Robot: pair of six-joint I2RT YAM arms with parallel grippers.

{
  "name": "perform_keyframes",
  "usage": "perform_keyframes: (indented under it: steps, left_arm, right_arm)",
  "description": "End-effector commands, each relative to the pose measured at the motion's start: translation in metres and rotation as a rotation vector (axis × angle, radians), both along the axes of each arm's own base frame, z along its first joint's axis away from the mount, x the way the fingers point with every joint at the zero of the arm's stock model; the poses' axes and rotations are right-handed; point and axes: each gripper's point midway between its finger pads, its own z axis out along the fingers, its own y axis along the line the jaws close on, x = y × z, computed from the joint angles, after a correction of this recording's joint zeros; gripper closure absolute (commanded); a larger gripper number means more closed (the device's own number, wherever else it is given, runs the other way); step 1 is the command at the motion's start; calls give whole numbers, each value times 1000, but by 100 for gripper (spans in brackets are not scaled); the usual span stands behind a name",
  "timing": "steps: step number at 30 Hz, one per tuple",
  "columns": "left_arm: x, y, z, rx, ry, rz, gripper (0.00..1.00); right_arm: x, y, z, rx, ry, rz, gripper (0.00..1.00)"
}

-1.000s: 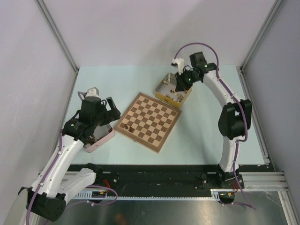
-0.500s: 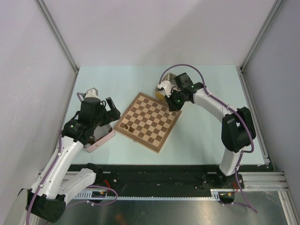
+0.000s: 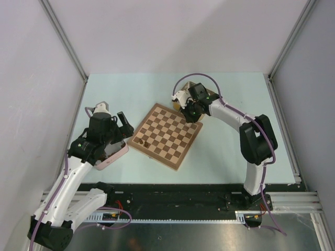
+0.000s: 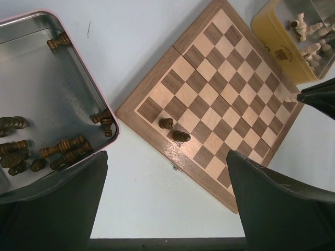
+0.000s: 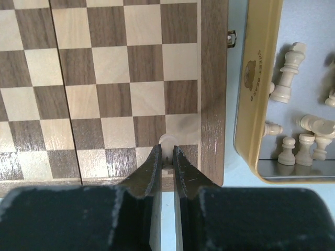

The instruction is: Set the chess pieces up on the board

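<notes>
The board [image 3: 165,135] lies tilted in the middle of the table. Two dark chess pieces [image 4: 166,124] [image 4: 181,136] stand on squares near its left corner. My right gripper [image 5: 166,151] is shut on a pale chess piece [image 5: 168,140] and holds it upright over a square at the board's [image 5: 104,78] corner by the yellow tin; in the top view the right gripper [image 3: 187,111] is at the board's far right corner. My left gripper [image 4: 166,157] hangs open over the table between the pink tin and the board [image 4: 220,89], holding nothing.
A pink tin [image 4: 99,99] left of the board holds several dark pieces [image 4: 63,149]. A yellow tin [image 5: 256,104] just past the board's far edge holds several pale pieces [image 5: 303,136]. Grey walls close in the table on three sides.
My right arm has swung from over the yellow tin to the board's far right corner, carrying the pale piece. The left arm has barely shifted.
</notes>
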Motion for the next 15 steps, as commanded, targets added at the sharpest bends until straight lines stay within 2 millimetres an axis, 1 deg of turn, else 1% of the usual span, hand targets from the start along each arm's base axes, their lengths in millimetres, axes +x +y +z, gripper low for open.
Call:
perform_keyframes:
  steps: [1,8,15]
  left_arm:
    - [2,-1,6,-37,-21,19,0]
    - [2,-1,4,-34,-17,20,0]
    - [2,0,1,-30,-8,22,0]
  right_arm:
    - [23,11,18,31,-74,-27,93]
    - [27,13,12,17,-70,-37,92]
    - [25,11,3,-2,-47,-33,91]
